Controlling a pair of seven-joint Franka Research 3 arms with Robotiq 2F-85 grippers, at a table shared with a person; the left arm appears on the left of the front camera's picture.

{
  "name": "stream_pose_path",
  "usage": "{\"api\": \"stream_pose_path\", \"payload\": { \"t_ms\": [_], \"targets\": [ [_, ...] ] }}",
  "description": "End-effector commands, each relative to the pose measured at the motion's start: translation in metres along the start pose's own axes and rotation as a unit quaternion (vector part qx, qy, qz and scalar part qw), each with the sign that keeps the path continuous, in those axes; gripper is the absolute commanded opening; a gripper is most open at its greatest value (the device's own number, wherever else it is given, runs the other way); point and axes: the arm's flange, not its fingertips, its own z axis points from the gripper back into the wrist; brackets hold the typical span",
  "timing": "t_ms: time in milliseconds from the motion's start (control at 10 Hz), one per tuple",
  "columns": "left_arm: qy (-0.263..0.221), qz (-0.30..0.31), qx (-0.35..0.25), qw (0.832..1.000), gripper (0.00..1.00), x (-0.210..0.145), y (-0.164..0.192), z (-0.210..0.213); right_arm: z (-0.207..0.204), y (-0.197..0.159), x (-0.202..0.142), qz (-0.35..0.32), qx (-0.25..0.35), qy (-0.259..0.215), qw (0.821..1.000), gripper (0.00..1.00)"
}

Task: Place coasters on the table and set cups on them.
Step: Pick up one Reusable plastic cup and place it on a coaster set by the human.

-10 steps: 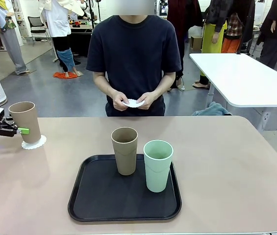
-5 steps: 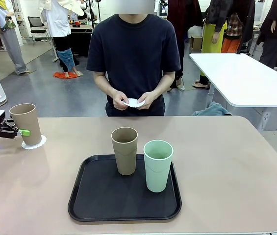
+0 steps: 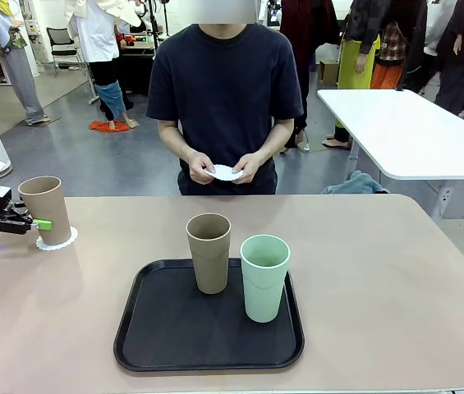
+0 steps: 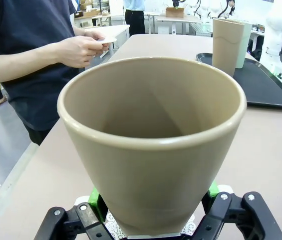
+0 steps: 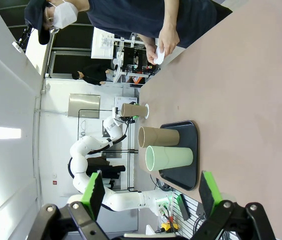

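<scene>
My left gripper [image 3: 44,223] is at the table's far left, open around a tan cup [image 3: 45,209] near its base. The cup stands upright on a white scalloped coaster [image 3: 59,241]. In the left wrist view the green pads are at both sides of this cup [image 4: 150,145], with the coaster's edge [image 4: 112,226] under it. A second tan cup [image 3: 209,253] and a mint green cup [image 3: 264,277] stand on the black tray [image 3: 162,332]. The person holds another coaster [image 3: 225,172] in both hands. My right gripper [image 5: 150,200] is open and holds nothing.
The beige table [image 3: 379,279] has bare surface to the right of the tray and along its far edge. A white table [image 3: 404,131] stands behind at the right. Other people move about in the background.
The tan cup in my left gripper has sunk a little onto the coaster. The person's hands and the tray's cups have not moved.
</scene>
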Motion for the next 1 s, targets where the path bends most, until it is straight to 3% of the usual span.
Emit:
{"api": "stream_pose_path", "payload": {
  "t_ms": [0,900],
  "targets": [
    [0.001,0.005,-0.015,1.0,1.0,0.0037,0.0055,0.004,-0.0002,0.0,0.0007,0.002,0.007,0.001,1.0,1.0],
    [0.052,0.011,-0.024,0.998,1.0,-0.0028,0.011,0.0098,-0.0002,0.0,0.0007,0.002,0.007,0.001,1.0,1.0]
  ]
}}
